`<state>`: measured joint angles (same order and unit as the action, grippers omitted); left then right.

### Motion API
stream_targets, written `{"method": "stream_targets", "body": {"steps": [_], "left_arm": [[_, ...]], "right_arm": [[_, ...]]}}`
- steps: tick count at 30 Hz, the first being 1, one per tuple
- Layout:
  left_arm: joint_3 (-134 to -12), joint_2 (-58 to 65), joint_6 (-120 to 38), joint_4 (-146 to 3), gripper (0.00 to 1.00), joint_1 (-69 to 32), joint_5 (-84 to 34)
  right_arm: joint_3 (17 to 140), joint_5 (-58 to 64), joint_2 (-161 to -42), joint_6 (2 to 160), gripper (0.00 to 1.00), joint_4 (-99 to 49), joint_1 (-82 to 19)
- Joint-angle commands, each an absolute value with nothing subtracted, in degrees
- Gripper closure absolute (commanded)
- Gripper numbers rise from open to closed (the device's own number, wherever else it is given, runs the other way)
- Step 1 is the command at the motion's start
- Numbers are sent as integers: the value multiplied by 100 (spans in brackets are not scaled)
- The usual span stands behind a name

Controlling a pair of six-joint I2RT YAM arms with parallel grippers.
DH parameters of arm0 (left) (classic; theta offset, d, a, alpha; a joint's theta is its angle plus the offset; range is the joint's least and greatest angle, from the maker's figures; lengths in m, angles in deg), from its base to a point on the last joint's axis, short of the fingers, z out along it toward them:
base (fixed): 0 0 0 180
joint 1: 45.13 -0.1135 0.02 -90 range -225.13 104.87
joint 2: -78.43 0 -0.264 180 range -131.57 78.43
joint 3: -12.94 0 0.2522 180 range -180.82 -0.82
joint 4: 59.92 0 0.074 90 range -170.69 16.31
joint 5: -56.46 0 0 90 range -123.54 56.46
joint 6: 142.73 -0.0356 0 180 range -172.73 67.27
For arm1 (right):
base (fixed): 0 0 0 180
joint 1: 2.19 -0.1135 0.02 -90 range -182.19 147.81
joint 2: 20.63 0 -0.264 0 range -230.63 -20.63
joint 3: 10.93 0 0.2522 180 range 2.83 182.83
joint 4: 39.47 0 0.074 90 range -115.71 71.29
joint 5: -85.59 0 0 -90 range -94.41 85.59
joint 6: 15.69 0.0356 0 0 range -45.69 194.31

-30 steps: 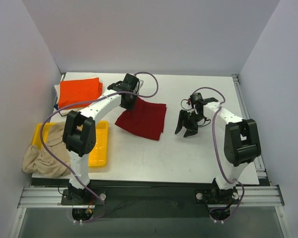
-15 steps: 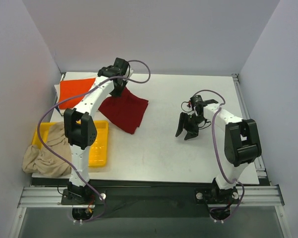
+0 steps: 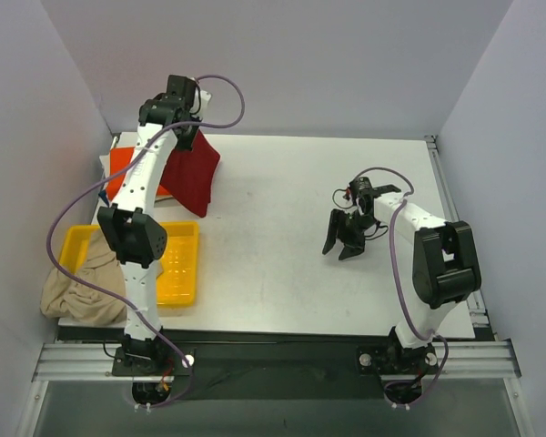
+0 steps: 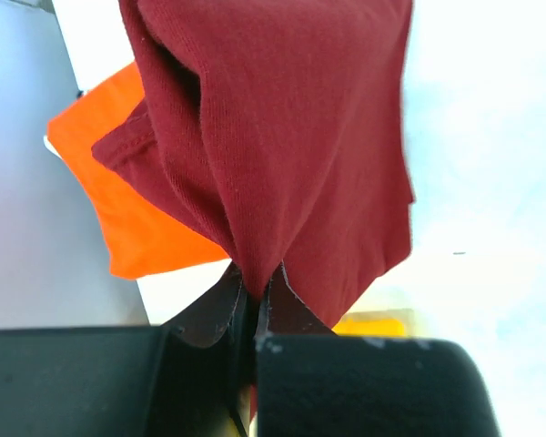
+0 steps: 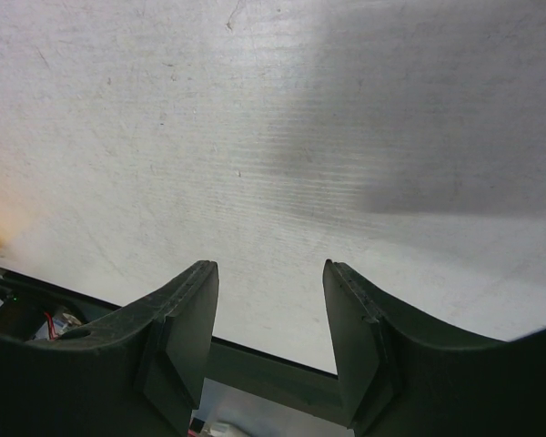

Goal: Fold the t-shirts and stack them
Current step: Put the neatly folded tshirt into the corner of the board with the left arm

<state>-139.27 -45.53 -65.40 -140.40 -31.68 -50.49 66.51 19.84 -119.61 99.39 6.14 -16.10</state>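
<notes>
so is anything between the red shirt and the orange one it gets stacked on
Nothing visible. The left pincer holds the dark red shirt hanging just beside the folded orange shirt, whose visible top is bare.

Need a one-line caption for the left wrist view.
Left gripper shut on the hanging dark red t-shirt, with the orange t-shirt lying beyond it.

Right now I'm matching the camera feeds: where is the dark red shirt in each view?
Top external: upper left, red shirt hanging from the left jaws, beside the orange shirt.
Left wrist: fills centre and top, pinched in the shut jaws at the bottom.
Right wrist: not in it; only table and the right jaws, open.
Shared landmark: the orange shirt, left of the red one in both.
</notes>
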Motion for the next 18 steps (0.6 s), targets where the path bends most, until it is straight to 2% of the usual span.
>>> {"method": "stream_targets", "body": {"steps": [1, 18], "left_arm": [[-14478, -4628, -6749, -13899, 100, -3273, -4814], [-14856, -4479, -6794, -13214, 100, -3897, -4190]], "right_arm": [[6549, 1985, -11714, 9848, 50, 856, -1616], [6444, 1932, -11749, 9997, 50, 856, -1915]]}}
